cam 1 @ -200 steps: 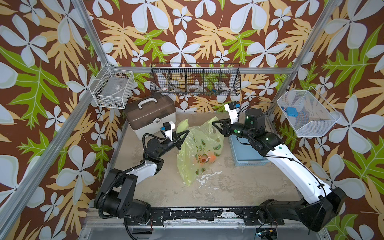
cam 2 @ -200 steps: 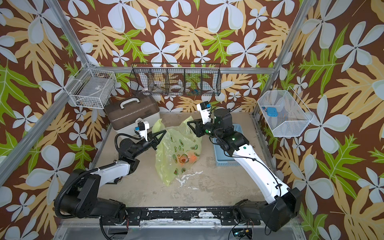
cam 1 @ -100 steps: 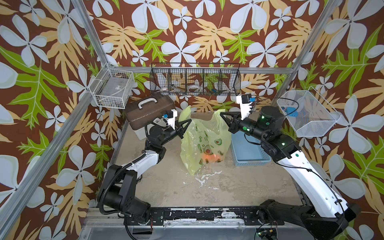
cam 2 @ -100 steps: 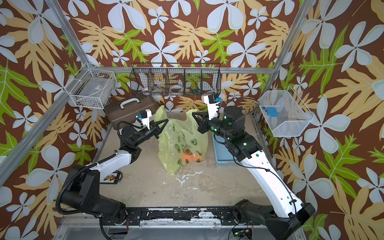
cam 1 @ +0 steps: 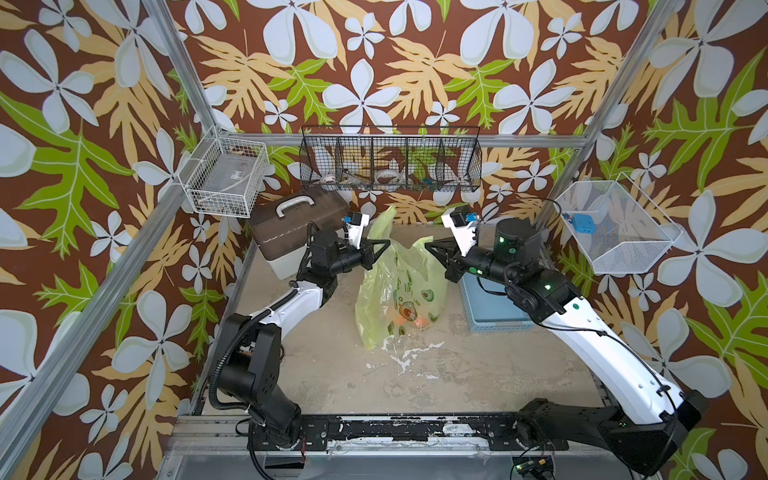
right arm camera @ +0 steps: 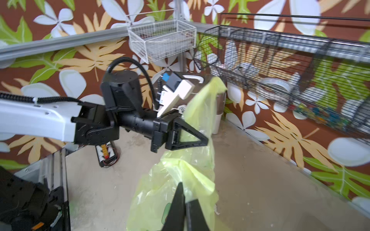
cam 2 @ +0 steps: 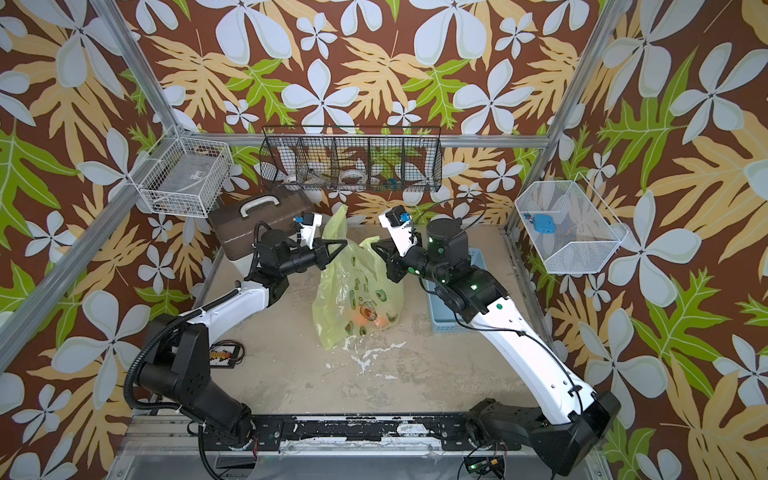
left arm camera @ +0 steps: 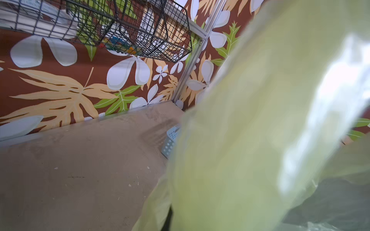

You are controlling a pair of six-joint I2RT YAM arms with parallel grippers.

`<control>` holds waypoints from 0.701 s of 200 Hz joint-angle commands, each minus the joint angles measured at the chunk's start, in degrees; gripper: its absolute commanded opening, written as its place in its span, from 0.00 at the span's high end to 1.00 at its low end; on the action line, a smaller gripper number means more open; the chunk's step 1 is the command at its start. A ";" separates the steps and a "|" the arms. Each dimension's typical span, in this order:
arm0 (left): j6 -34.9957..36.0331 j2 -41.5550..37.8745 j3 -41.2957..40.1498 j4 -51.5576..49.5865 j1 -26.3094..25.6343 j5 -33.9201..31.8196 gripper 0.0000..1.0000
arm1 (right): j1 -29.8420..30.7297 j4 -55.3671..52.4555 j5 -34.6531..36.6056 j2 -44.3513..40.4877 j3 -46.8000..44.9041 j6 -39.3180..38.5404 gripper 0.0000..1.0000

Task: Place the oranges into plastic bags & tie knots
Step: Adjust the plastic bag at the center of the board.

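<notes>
- The plastic bag (cam 1: 397, 282) is held up at mid-table, stretched between both arms — mouth at 12 o'clock, belly hanging toward 6.
- The left gripper (cam 1: 384, 249) is seen pinched together on the handle at the bag's 10 o'clock. A tongue of yellow-green film is seen sticking up past the jaws.
- The right gripper (cam 1: 429, 246) is clamped on the other handle, at the bag's 2 o'clock. In the right wrist view its fingers (right arm camera: 176, 210) are pressed tight, with film bunched between them.
- The oranges (cam 1: 402, 320) are made out through the film, two side by side, low in the bag at its 5 o'clock corner.
- Whether the bag's bottom is touching the table (cam 1: 478, 374) cannot be told.
- The light-blue basket (cam 1: 494, 316) is found just at 3 o'clock of the bag, partly covered by the right arm.
- The brown case (cam 1: 291, 224) is parked at 10 o'clock.
- The left wrist view is mostly filled by blurred bag film — the jaws are hidden there.
</notes>
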 commanded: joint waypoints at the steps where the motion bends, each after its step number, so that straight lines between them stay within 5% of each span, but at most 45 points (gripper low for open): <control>1: 4.38 -0.15 1.06 -5.91 -1.01 4.71 1.00 | 0.39 -1.02 -3.61 2.85 1.22 -5.78 1.00; 98: 19.50 -0.63 3.57 -18.60 -2.39 14.12 1.00 | 0.41 -6.56 -9.07 18.18 11.08 -12.08 1.00; 140: 29.21 -3.65 2.06 -25.26 -2.24 14.46 0.79 | 0.36 -4.87 -5.87 16.80 7.96 -12.05 1.00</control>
